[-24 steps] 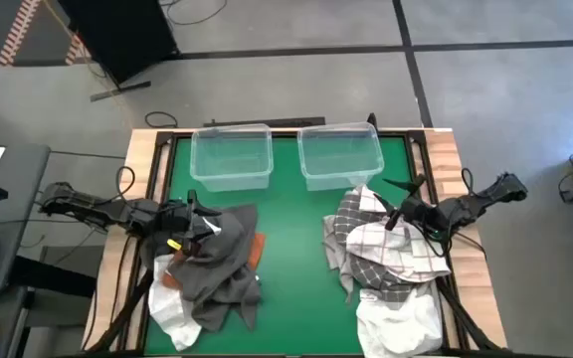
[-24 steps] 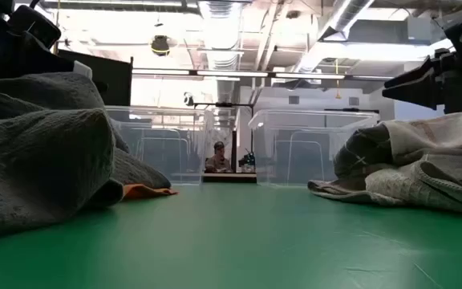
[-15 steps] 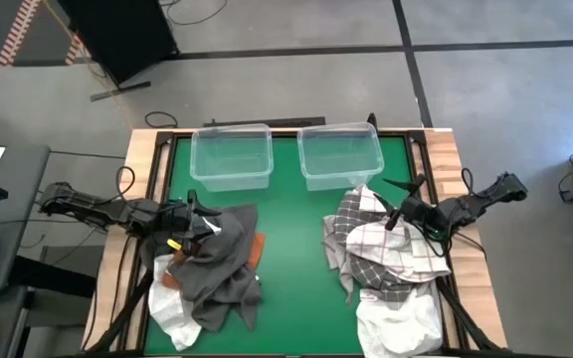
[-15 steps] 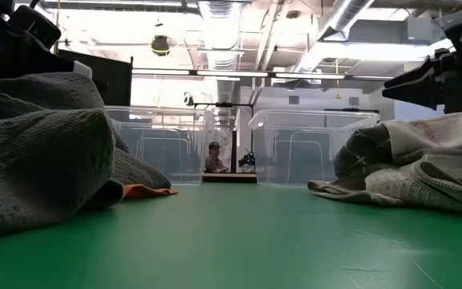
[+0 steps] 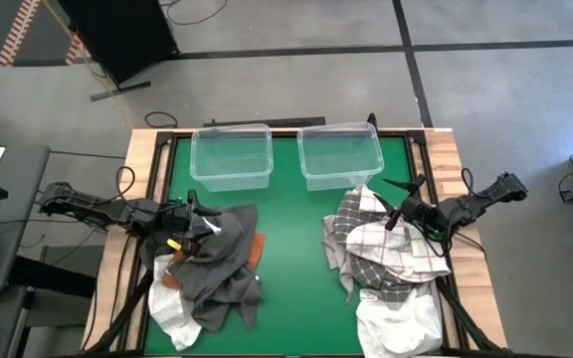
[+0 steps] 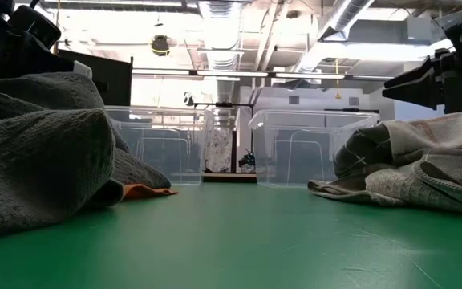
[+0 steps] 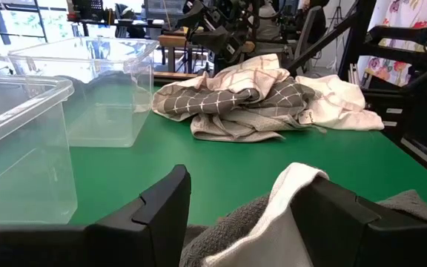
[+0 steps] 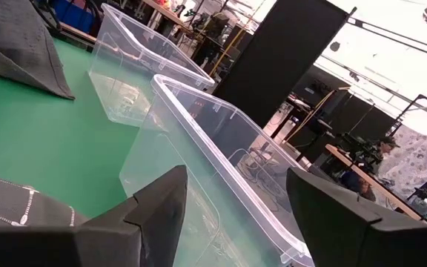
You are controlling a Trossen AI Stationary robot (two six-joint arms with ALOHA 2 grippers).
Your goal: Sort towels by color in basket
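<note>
I see dark grey towels (image 5: 212,268) heaped on the green table's (image 5: 291,249) left side, checked towels (image 5: 391,249) on its right. Both tools, left (image 5: 189,231) and right (image 5: 394,217), hover open above them. Two clear bins (image 5: 232,156) stand behind; concrete floor (image 5: 296,85) surrounds.

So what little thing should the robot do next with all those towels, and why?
Probably lower the left gripper and close on the white towel lying between its open jaws. Both clear bins look empty and both piles are unsorted, so nothing is sorted yet. The right gripper waits open above the checked towel.
</note>
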